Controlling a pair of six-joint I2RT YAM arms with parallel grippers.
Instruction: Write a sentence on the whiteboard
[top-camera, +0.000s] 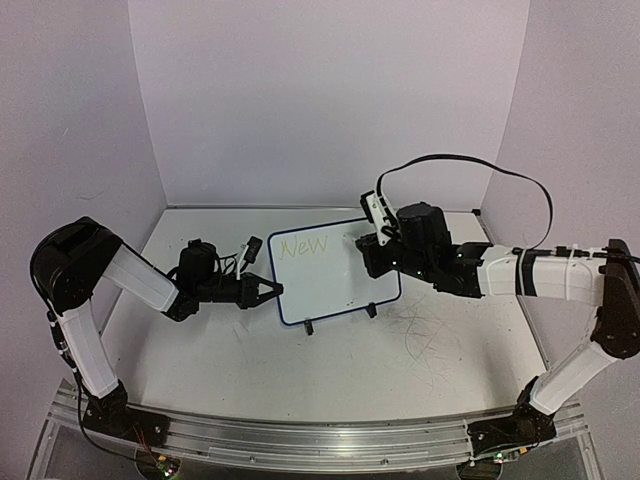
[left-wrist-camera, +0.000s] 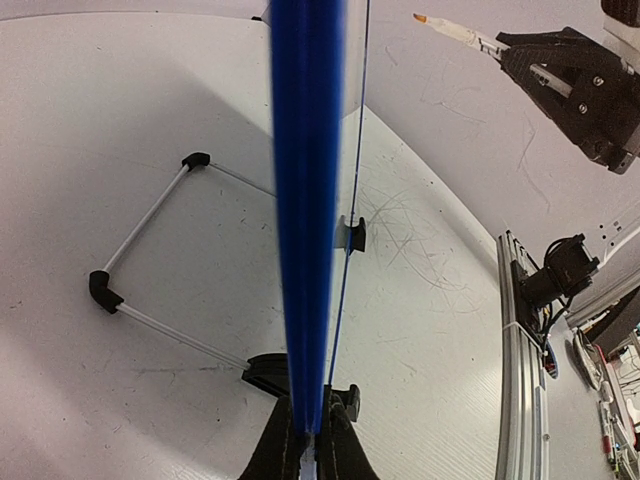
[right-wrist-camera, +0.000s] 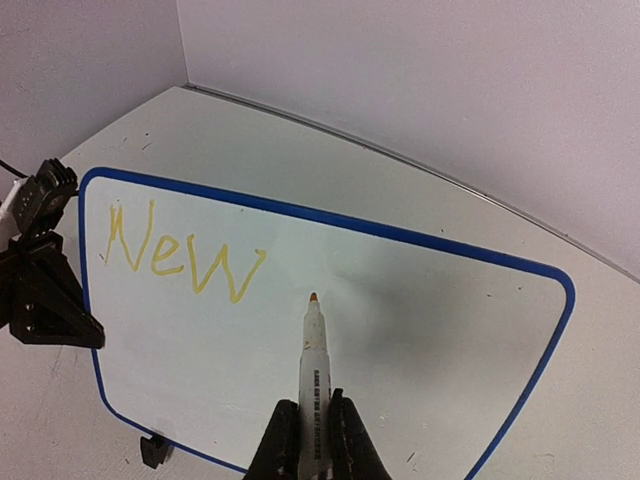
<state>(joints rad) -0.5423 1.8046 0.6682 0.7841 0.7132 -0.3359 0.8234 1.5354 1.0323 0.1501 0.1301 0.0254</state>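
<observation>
Right gripper (right-wrist-camera: 312, 418) clamps the marker (right-wrist-camera: 313, 345) — left gripper (left-wrist-camera: 314, 418) pinches the board (right-wrist-camera: 430, 330) edge; pressing hard could tip it, skewing the lettering (right-wrist-camera: 185, 258).

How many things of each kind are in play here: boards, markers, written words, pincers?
whiteboard: 1
marker: 1
written word, yellow "New": 1
pincers: 2 (left pincer shut on the whiteboard's edge, right pincer shut on the marker)
Total: 5

White whiteboard (right-wrist-camera: 400, 330) with blue frame, yellow lettering (right-wrist-camera: 185, 258), orange-tipped white marker (right-wrist-camera: 313, 370), grey-scribbled tabletop (top-camera: 420, 340)
</observation>
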